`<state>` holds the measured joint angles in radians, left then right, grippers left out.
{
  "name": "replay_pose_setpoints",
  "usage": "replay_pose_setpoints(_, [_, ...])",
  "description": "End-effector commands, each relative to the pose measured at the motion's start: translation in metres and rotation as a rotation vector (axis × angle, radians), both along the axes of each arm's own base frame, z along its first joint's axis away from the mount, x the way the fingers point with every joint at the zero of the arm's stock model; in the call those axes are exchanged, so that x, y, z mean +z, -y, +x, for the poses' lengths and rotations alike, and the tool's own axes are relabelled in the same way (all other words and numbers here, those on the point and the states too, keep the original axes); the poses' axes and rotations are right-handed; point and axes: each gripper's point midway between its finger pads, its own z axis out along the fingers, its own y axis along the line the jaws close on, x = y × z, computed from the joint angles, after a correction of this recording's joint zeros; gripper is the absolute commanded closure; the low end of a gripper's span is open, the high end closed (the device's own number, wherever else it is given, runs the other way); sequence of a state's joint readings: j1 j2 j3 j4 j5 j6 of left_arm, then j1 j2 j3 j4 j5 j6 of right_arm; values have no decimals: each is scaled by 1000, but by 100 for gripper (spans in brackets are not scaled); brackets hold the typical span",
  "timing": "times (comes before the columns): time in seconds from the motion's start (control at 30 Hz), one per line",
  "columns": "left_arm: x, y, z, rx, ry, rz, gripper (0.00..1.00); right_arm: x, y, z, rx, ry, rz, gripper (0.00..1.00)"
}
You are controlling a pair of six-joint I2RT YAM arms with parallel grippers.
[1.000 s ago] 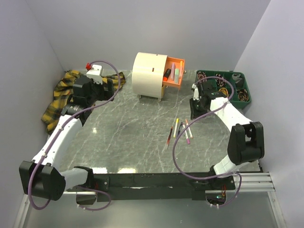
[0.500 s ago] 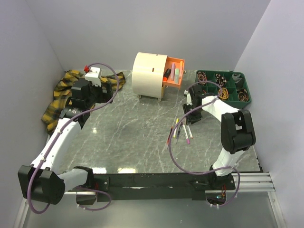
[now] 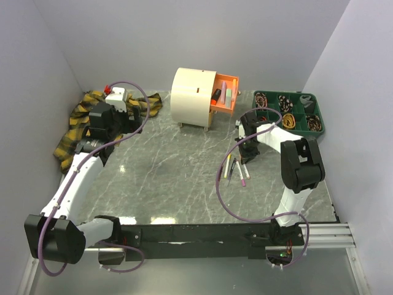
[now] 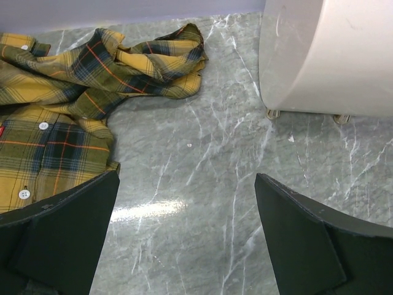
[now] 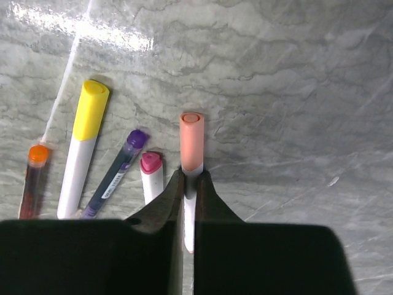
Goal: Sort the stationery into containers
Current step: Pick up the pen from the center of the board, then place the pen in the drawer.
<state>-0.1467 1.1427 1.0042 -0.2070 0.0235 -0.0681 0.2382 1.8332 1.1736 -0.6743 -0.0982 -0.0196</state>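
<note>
Peach-capped pen (image 5: 191, 161) pinched in the right gripper (image 5: 187, 184) — seemingly flat on the marble table (image 5: 276, 92). Left gripper (image 4: 184, 246) spread wide, holding nothing, near the plaid cloth (image 4: 67, 92).

A yellow-black plaid shirt (image 4: 67, 104) lies crumpled at the table's (image 3: 172, 172) far left corner. The tabletop is grey marble-patterned, with pale walls around it
</note>
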Motion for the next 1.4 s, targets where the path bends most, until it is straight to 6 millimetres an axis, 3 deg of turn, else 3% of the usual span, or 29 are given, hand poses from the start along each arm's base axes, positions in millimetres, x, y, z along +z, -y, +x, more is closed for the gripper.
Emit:
replay_pose_setpoints(0.0, [13, -1, 6, 0, 38, -29, 1, 21, -2, -11, -6, 20, 15, 100])
replay_pose_setpoints(0.1, [15, -2, 7, -4, 46, -24, 0, 66, -3, -12, -7, 108, 53, 100])
replay_pose_setpoints(0.13, [14, -2, 9, -3, 48, -23, 1, 91, -6, -11, -27, 169, 89, 100])
replay_pose_setpoints(0.27, [17, 1, 20, -11, 63, -35, 1, 167, -47, -16, 86, 302, 347, 100])
replay_pose_setpoints(0.3, [18, 4, 23, -22, 63, -44, 1, 192, -64, -14, 140, 353, 455, 100])
replay_pose_setpoints(0.37, [20, 7, 32, -26, 60, -58, 1, 222, -80, -12, 176, 429, 560, 100])
replay_pose_setpoints(0.4, [22, 9, 35, -33, 62, -65, 1, 248, -92, -3, 211, 503, 628, 100])
replay_pose_setpoints(0.47, [25, 11, 44, -36, 64, -73, 0, 262, -103, 15, 176, 515, 681, 100])
replay_pose_setpoints(0.5, [27, 12, 46, -39, 65, -74, 1, 288, -109, 31, 183, 579, 708, 100])
replay_pose_setpoints(0.57, [32, 13, 52, -39, 72, -71, 1, 290, -117, 58, 157, 580, 721, 100])
replay_pose_setpoints(0.6, [31, 12, 53, -37, 66, -68, 0, 317, -120, 73, 173, 657, 734, 100])
replay_pose_setpoints(0.63, [33, 11, 55, -33, 70, -63, 1, 307, -122, 92, 151, 644, 716, 100])
replay_pose_setpoints(0.67, [33, 10, 56, -28, 71, -59, 1, 310, -123, 105, 144, 656, 708, 100])
replay_pose_setpoints(0.7, [34, 10, 57, -23, 73, -58, 1, 334, -124, 117, 148, 712, 710, 100])
replay_pose_setpoints(0.73, [34, 8, 57, -16, 71, -49, 1, 321, -126, 135, 133, 695, 695, 100])
replay_pose_setpoints(0.77, [34, 8, 57, -14, 71, -50, 0, 321, -124, 148, 109, 716, 670, 100])
replay_pose_setpoints(0.8, [33, 7, 57, -12, 70, -48, 1, 338, -123, 158, 104, 755, 661, 100])
replay_pose_setpoints(0.83, [34, 6, 55, -9, 70, -46, 1, 320, -124, 174, 86, 727, 637, 100])
replay_pose_setpoints(0.9, [29, 6, 53, -11, 58, -45, 0, 327, -117, 193, 47, 771, 598, 100])
replay_pose_setpoints(0.97, [29, 5, 52, -8, 56, -42, 1, 314, -110, 212, -4, 781, 554, 100])
replay_pose_setpoints(1.1, [25, 4, 50, -3, 47, -31, 1, 308, -100, 233, -56, 817, 494, 100])
replay_pose_setpoints(1.33, [23, 4, 56, -4, 41, -21, 1, 268, -93, 246, -125, 759, 438, 100])
replay_pose_setpoints(1.37, [23, 4, 57, -4, 42, -23, 0, 265, -93, 247, -129, 755, 435, 91])
